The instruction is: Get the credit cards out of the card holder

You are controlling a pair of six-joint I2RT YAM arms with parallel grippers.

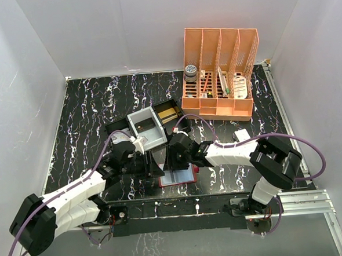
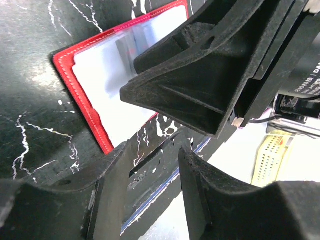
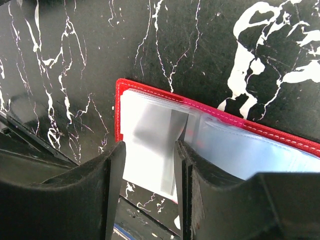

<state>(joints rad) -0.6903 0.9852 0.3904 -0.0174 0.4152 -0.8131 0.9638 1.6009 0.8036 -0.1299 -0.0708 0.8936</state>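
Just left of the card holder (image 1: 177, 177), the left claw (image 2: 152, 150) points down at the black, white-veined surface (image 1: 88, 110), with its tips off the holder's red edge. Its jaws are apart and released. Only the surface shows through the gap, and nothing is gripped.

Behind the card holder and slightly to its left sits a black tray (image 1: 171, 106) with a grey insert (image 1: 147, 129).

The card holder lies open and flat on the surface beneath both claws, its red stitched border framing clear plastic sleeves (image 3: 240, 150). A grey credit card (image 3: 152, 131) shows through one sleeve, blurred. It is inside the holder.

The right claw (image 3: 149, 146) reaches in from the card holder's right, and its tips are down over the sleeves near one red corner. Its jaws are partly apart, one on each side of the grey credit card in its sleeve. I cannot tell whether they are pinching it or only straddling it.

To the right of the card holder and well apart from it lies a small white box (image 1: 242, 136). Further behind the holder on that side stands an orange rack (image 1: 218, 49) holding a few small items.
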